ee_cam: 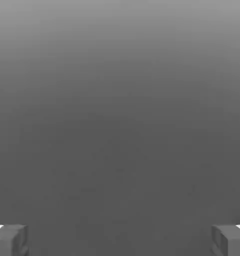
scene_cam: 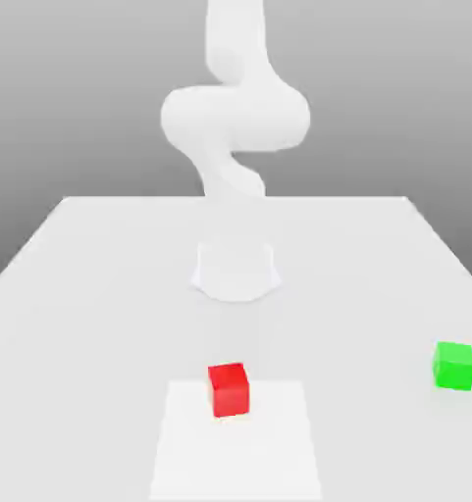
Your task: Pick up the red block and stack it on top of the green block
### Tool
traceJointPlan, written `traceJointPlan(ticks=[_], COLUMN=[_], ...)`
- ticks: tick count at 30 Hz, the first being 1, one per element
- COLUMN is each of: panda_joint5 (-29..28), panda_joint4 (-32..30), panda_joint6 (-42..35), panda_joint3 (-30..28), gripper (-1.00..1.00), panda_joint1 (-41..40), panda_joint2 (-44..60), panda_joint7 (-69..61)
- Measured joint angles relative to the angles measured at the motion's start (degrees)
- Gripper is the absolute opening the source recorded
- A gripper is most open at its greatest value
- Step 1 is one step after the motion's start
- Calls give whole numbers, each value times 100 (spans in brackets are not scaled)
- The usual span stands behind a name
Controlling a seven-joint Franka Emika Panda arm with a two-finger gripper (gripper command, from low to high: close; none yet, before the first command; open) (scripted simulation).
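Note:
A red block (scene_cam: 229,388) sits on the white table near the front, a little left of centre in the exterior view. Far off at the exterior view's right, close to the table's edge, rests a green block (scene_cam: 454,366), about level with the red one. In the hand view my gripper (ee_cam: 120,241) is open: its two grey fingertips (ee_cam: 9,240) stand wide apart with nothing between them, and only a plain grey backdrop lies beyond.
The white arm (scene_cam: 235,118) rises from its round base (scene_cam: 236,270) at the middle of the table (scene_cam: 82,294) and runs up out of the frame. A lighter square patch (scene_cam: 235,451) lies under the red block.

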Motion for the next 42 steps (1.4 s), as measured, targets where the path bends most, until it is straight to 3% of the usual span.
traceJointPlan(ticks=[17, 24, 25, 32, 39, 42], panda_joint5=[-68, 244, 269, 245, -8, -28], panda_joint4=[-2846, -2846, -2828, -2828, -3015, -2847], panda_joint6=[2517, 3869, 3990, 3990, 2864, 2559], panda_joint3=[-350, -125, -84, -69, -146, 93], gripper=[0, 0, -100, -100, -100, -100], panda_joint1=[189, 38, 4, -10, -12, 504], panda_joint2=[3508, 5156, 5297, 5300, 3986, 3849], panda_joint7=[-1146, -1461, -1479, -1458, -1278, -1706])
